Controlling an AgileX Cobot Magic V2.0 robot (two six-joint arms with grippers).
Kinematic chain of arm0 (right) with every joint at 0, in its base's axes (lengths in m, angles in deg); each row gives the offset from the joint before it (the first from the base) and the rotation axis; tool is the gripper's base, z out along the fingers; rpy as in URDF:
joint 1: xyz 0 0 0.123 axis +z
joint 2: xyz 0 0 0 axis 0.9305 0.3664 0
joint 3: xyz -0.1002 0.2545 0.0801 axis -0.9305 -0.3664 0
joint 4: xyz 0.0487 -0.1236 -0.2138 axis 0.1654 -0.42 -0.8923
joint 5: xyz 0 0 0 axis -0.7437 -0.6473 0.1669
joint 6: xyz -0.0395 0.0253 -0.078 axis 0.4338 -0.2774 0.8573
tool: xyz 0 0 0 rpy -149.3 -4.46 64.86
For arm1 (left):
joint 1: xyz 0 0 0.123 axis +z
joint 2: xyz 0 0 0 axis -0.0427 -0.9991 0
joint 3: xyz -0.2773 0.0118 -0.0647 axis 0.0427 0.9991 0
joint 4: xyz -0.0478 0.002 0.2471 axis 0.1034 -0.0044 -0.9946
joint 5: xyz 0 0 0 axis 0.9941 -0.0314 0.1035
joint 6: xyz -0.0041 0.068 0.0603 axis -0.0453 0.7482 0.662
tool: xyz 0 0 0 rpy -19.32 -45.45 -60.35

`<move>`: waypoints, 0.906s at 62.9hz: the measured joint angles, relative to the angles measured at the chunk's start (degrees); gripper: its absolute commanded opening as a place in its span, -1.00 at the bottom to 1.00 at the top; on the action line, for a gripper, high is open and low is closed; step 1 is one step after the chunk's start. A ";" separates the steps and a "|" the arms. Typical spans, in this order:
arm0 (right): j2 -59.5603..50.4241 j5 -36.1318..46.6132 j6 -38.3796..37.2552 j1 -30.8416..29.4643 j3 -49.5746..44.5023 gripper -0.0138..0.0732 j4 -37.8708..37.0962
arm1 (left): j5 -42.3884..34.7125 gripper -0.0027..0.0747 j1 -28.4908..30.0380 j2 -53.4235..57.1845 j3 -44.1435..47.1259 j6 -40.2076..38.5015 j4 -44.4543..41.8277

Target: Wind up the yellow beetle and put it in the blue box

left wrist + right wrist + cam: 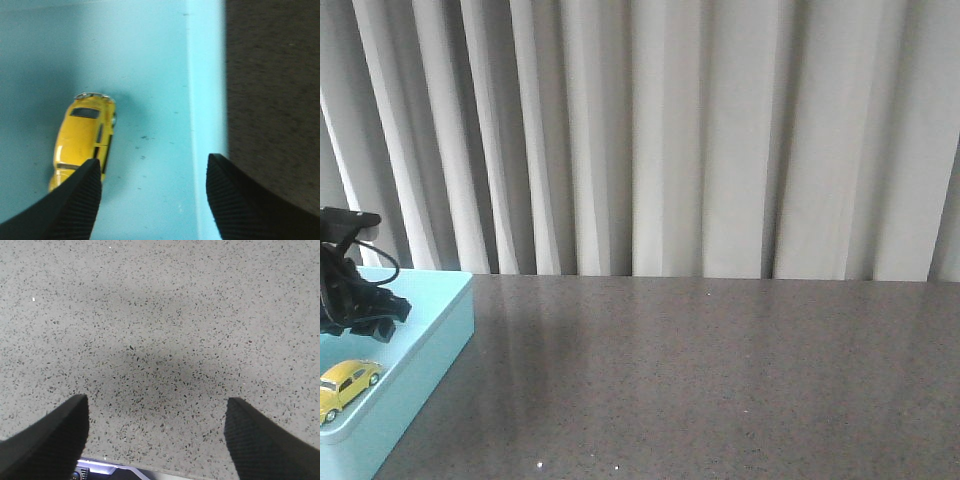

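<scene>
The left gripper (152,200) hangs over the blue box (205,100), and its two black fingers (75,205) are spread wide apart with nothing between them. The yellow beetle (85,137) sits on the floor of the blue box, on its wheels, near one finger but not held by it. In the front view the little yellow beetle (345,385) is inside the blue box (430,345) at the left edge of the dark speckled surface (720,380), with the black left arm (350,290) above the box. The right gripper (155,440) is also spread wide apart, holding nothing, over the bare speckled surface (160,315). Pale curtains (670,130) hang behind.
</scene>
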 measured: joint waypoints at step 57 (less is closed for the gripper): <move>0.00 -0.02 0.00 0.00 0.00 0.57 0.00 | -38.24 0.23 -11.96 48.07 63.78 -9.36 0.88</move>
